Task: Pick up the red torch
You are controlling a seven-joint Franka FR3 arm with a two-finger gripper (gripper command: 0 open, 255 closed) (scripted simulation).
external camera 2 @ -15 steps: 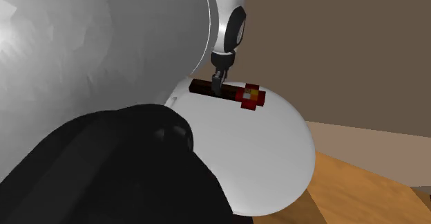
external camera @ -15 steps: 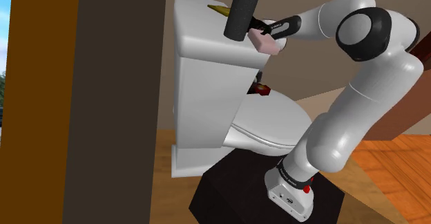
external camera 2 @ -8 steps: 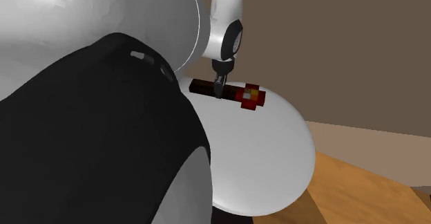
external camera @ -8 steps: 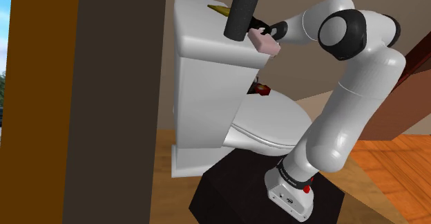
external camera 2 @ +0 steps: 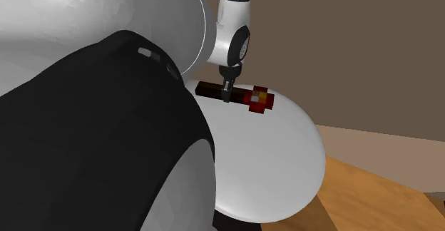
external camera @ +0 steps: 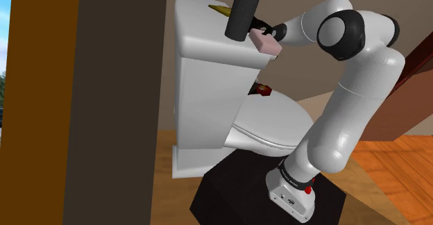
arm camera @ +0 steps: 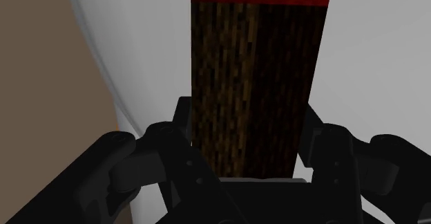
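Red-headed torch [external camera 2: 249,98] is seen lying flat on the white toilet lid [external camera 2: 285,158]. The gripper [external camera 2: 227,94] is set over its dark handle. The 2 fingers [arm camera: 173,129] are closed in on the handle's sides, apparently clasping it, though contact is poorly seen.

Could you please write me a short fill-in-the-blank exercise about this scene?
The torch lies on the toilet's closed ____.
The jaws clasp the torch's dark ____ handle.
The torch's head is ____.
The block on the tank is ____.
Missing words: lid; brown; red; pink.
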